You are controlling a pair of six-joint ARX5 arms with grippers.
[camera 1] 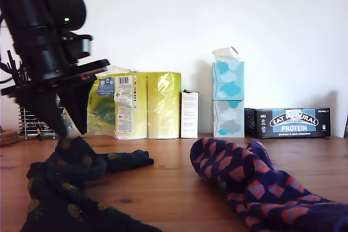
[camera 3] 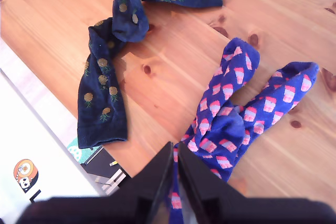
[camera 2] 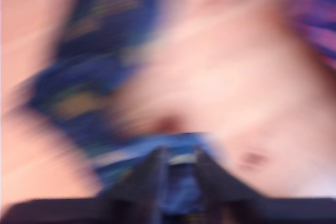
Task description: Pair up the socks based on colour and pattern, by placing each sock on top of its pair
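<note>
The exterior view sits low at table height, facing across the wooden table (camera 1: 179,177) toward a white wall (camera 1: 163,20), socks close in the foreground; the first wrist view looks along its gripper from close range and is badly motion-blurred; the second wrist view looks steeply down from higher; both share the navy pineapple socks (camera 3: 105,77) and blue-purple socks (camera 3: 236,114) with the exterior view.

- Pine wood table (camera 1: 174,188), knotty.
- Yellow plastic-wrapped roll pack (camera 1: 136,104), 9 o'clock of slim white carton (camera 1: 189,113).
- Stacked blue-and-grey tissue boxes (camera 1: 228,99).
- Dark protein-bar box (camera 1: 288,122), 3 o'clock.
</note>
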